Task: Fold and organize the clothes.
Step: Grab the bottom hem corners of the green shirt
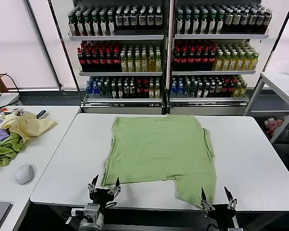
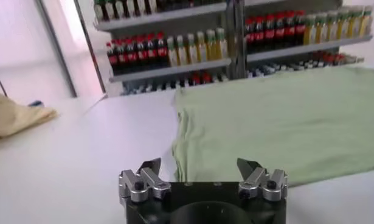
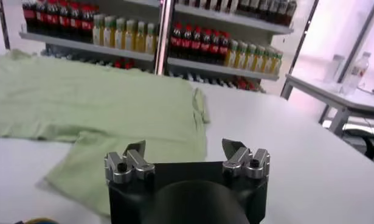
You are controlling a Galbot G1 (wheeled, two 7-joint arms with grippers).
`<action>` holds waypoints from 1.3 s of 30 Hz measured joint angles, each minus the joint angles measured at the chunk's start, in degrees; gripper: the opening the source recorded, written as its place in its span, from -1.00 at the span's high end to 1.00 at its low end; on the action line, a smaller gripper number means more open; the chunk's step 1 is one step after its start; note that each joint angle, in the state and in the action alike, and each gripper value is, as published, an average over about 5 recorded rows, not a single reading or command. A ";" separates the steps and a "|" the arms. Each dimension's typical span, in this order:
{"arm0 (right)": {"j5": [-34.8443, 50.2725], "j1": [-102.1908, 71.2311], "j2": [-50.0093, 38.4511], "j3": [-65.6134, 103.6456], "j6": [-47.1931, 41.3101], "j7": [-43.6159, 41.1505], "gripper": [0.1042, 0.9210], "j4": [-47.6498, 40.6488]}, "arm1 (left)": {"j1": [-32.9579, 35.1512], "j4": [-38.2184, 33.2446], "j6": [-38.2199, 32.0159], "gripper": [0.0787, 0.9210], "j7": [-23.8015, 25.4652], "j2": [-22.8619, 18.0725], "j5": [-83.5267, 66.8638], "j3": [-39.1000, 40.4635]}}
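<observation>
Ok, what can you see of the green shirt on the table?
The shirt is light green, soft-looking fabric, lying flat on the white table, plain side up. One part folds over toward the robot's right, leaving a flap reaching the near edge. No print or buttons show. Only the table touches it; the open left gripper and right gripper wait at the near edge.

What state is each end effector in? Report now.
Left end effector: open, holding nothing, at the table's near edge by the green shirt.
Right end effector: open, holding nothing, at the shirt's near right corner.
</observation>
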 measured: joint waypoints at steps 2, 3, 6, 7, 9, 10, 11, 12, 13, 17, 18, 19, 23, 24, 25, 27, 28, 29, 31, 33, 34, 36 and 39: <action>0.06 -0.10 0.07 -0.06 -0.21 0.05 -0.76 -0.16 | -0.33 0.30 0.43 -0.77 -0.24 0.10 -0.43 0.07; 0.13 -0.19 0.14 -0.11 -0.40 0.11 -0.76 -0.31 | -0.68 0.58 0.84 -0.76 -0.48 0.22 -0.86 0.13; 0.49 -0.36 0.33 -0.36 -1.00 0.34 -0.67 -0.78 | -1.64 1.33 1.70 -0.69 -1.15 0.43 -2.06 0.36; 0.65 -0.38 0.39 -0.44 -1.17 0.41 -0.60 -0.93 | -1.91 1.54 1.90 -0.63 -1.34 0.48 -2.41 0.45; 1.10 -0.40 0.53 -0.55 -1.50 0.49 -0.48 -1.19 | -2.35 1.89 2.23 -0.51 -1.61 0.54 -3.01 0.68; 1.38 -0.41 0.58 -0.59 -1.67 0.50 -0.39 -1.29 | -2.53 2.03 2.39 -0.43 -1.72 0.56 -3.26 0.79; 1.72 -0.43 0.62 -0.63 -1.87 0.48 -0.33 -1.36 | -2.69 2.16 2.52 -0.37 -1.80 0.59 -3.48 0.89; 2.09 -0.46 0.64 -0.66 -2.08 0.45 -0.27 -1.43 | -2.85 2.28 2.64 -0.30 -1.88 0.62 -3.68 0.98; 2.48 -0.48 0.65 -0.68 -2.29 0.41 -0.18 -1.48 | -3.00 2.41 2.77 -0.22 -1.95 0.65 -3.88 1.06; 4.14 -0.58 0.55 -0.72 -3.02 0.13 0.09 -1.75 | -3.53 2.96 3.17 0.05 -2.16 0.88 -4.79 1.34; 4.54 -0.63 0.52 -0.72 -3.13 0.06 0.16 -1.78 | -3.64 3.08 3.26 0.11 -2.18 0.94 -5.04 1.41; 4.91 -0.68 0.50 -0.72 -3.21 -0.02 0.24 -1.80 | -3.74 3.20 3.33 0.19 -2.21 0.99 -5.31 1.49; 5.96 -0.79 0.41 -0.71 -3.30 -0.43 0.52 -1.77 | -4.06 3.58 3.48 0.46 -2.22 1.17 -6.35 1.79; 6.13 -0.77 0.36 -0.70 -3.29 -0.58 0.58 -1.74 | -4.13 3.65 3.49 0.52 -2.20 1.22 -6.57 1.85; 6.26 -0.73 0.30 -0.67 -3.27 -0.74 0.67 -1.70 | -4.19 3.72 3.48 0.60 -2.19 1.28 -6.78 1.91; 6.46 -0.59 0.14 -0.59 -3.14 -1.12 0.79 -1.62 | -4.31 3.82 3.41 0.74 -2.16 1.41 -7.15 1.99; 6.53 -0.51 0.05 -0.54 -3.03 -1.33 0.86 -1.57 | -4.36 3.87 3.33 0.82 -2.15 1.47 -7.29 2.02; 6.58 -0.42 -0.04 -0.47 -2.86 -1.58 0.91 -1.51 | -4.41 3.90 3.22 0.88 -2.15 1.54 -7.42 2.05; 6.67 -0.22 -0.24 -0.34 -2.43 -2.12 0.96 -1.35 | -4.47 3.96 2.91 0.93 -2.12 1.66 -7.65 2.07; 6.85 0.04 -0.46 -0.17 -1.86 -2.81 0.97 -1.14 | -4.50 3.99 2.48 0.96 -2.08 1.82 -7.87 2.06; 6.98 0.19 -0.59 -0.05 -1.50 -3.17 0.97 -1.02 | -4.51 3.99 2.23 0.96 -2.05 1.91 -7.98 2.04; 7.32 0.60 -0.90 0.30 -0.58 -3.92 0.97 -0.69 | -4.50 3.94 1.63 0.96 -1.95 2.13 -8.17 2.00; 7.82 1.39 -1.38 0.86 1.09 -4.92 0.97 -0.13 | -4.52 3.68 0.59 0.96 -1.66 2.42 -8.52 1.80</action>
